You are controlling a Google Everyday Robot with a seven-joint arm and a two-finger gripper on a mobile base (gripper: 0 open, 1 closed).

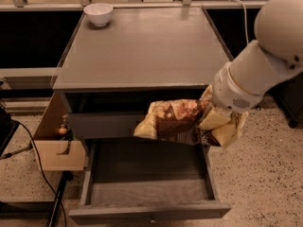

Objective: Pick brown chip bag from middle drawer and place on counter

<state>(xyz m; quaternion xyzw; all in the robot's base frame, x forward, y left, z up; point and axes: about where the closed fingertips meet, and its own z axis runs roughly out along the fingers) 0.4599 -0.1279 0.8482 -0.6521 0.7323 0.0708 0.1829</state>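
Note:
The brown chip bag (171,120) hangs in the air above the open middle drawer (147,191), in front of the cabinet and just below the counter's front edge. My gripper (211,121) is shut on the bag's right end, with its fingers hidden in the pale yellow foil. The bag lies roughly level, its tan-yellow left end pointing left. The drawer is pulled fully out and its grey floor is bare. The counter (142,46) is the grey slab above and behind the bag.
A small white bowl (98,13) stands at the counter's back left corner. A wooden box (56,150) and a black cable (33,148) lie on the speckled floor to the left. My white arm (265,56) fills the right side.

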